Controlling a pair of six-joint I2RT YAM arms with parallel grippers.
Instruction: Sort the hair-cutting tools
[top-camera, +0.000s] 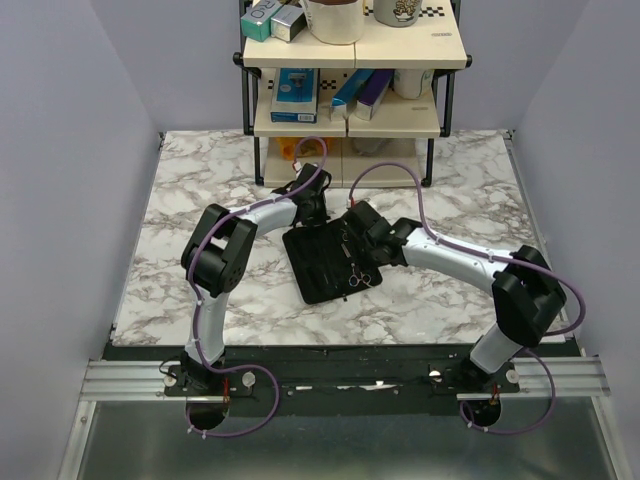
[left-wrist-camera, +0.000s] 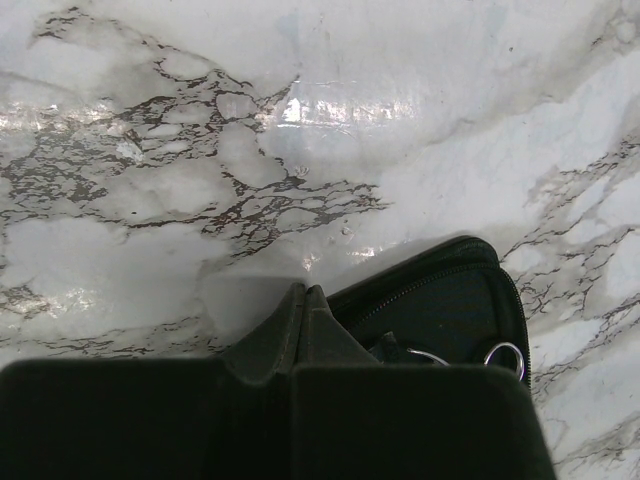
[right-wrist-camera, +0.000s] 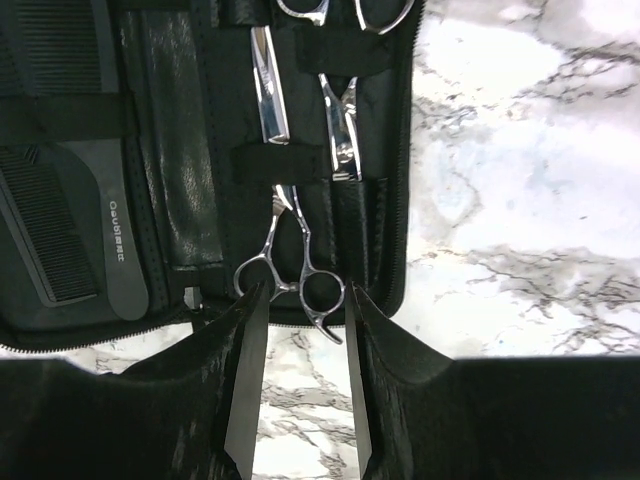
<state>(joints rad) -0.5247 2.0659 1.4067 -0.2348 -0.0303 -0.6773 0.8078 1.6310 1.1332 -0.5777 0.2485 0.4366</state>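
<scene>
A black pouch (top-camera: 318, 270) lies open in the middle of the marble table. In the right wrist view it holds two black combs, one toothed (right-wrist-camera: 60, 45) and one with a flat handle (right-wrist-camera: 115, 225), on its left half. Two silver scissors sit under elastic straps on the pouch's (right-wrist-camera: 190, 150) right half. One pair (right-wrist-camera: 290, 270) has its finger loops towards me. The other pair (right-wrist-camera: 340, 120) has its loops at the far end. My right gripper (right-wrist-camera: 303, 292) is open, its fingers either side of the near loops, not touching. My left gripper (left-wrist-camera: 305, 292) is shut and empty at the pouch's far edge (left-wrist-camera: 440, 300).
A shelf unit (top-camera: 350, 120) stands at the back of the table with blue (top-camera: 295, 95) and purple (top-camera: 368, 92) boxes and mugs. Bare marble lies left and right of the pouch. Grey walls close in both sides.
</scene>
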